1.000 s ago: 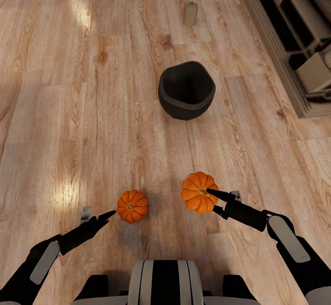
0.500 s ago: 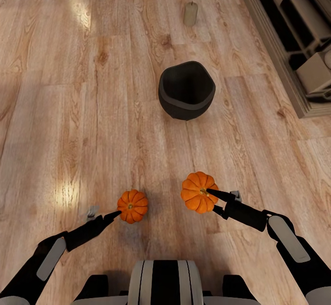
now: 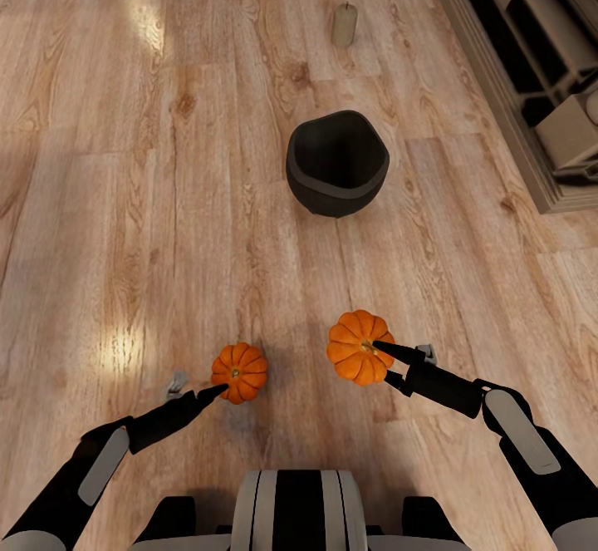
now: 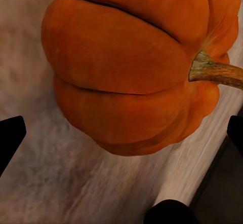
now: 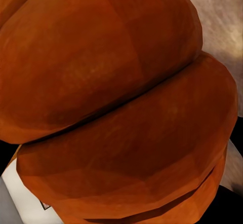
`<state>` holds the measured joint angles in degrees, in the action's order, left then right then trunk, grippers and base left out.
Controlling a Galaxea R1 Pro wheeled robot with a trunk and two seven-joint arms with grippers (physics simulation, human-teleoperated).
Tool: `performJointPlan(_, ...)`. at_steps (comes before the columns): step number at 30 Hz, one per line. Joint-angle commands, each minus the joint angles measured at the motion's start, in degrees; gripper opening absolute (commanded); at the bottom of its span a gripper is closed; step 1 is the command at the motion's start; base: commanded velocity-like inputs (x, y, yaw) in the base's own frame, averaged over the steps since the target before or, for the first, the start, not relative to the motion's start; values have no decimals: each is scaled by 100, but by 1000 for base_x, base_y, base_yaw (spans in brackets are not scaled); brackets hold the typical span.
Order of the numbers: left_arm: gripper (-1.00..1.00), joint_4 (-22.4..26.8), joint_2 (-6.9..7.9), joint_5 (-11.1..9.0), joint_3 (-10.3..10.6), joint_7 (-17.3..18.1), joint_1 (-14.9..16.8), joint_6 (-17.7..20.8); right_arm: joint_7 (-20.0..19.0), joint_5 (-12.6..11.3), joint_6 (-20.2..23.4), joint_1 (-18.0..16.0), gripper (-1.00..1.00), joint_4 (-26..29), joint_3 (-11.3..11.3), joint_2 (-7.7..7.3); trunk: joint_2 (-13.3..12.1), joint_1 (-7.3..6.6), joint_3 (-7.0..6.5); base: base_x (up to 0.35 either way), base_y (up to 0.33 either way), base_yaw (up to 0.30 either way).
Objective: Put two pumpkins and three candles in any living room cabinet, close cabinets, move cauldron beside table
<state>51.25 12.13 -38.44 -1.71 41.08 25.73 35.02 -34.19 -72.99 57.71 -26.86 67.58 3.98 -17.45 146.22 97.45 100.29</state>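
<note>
Underfoot, first and largest, we list the pale wood plank floor (image 3: 166, 202), with bright patches of light on its left side. Next, along the far right edge, a grey and beige piece of furniture with dark recesses (image 3: 531, 61); we cannot tell what kind it is. Then the dark, round, open-mouthed cauldron (image 3: 337, 162), upright on the boards ahead of us, well apart from everything else. Then our right arm's black gripper (image 3: 401, 361), its fingers spread around the larger bright-orange ribbed pumpkin (image 3: 358, 346), one finger lying across the top near the stem; from the right wrist the orange ribs (image 5: 121, 102) sit hard up against the camera between the fingers, and we record this as a hold, though the contact itself is hidden. Then our left arm's black gripper (image 3: 198, 392), fingers apart, one dark tip touching or just short of the near side of the smaller bright-orange ribbed pumpkin (image 3: 239, 372), which rests on the floor; from the left wrist that pumpkin (image 4: 131, 72) lies between the two spread fingertips (image 4: 10, 135) with clear gaps on both sides, its brown stem pointing sideways. Last and smallest, one stubby beige candle (image 3: 344, 24), standing on the floor beyond the cauldron.
</note>
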Motion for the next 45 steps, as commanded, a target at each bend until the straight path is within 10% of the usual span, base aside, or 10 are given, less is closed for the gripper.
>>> performJointPlan(1, 100, -4, -2, -26, -5, 5, 2, 40, -53, 4, 12, -3, -100, -4, 7, -4, 1, -1, 2, 0, 0, 0)
performJointPlan(45, 100, -449, -9, -44, -18, 5, 11, -558, -53, 4, 14, -3, -100, -2, 7, -4, 1, -1, 2, 10, -9, 0)
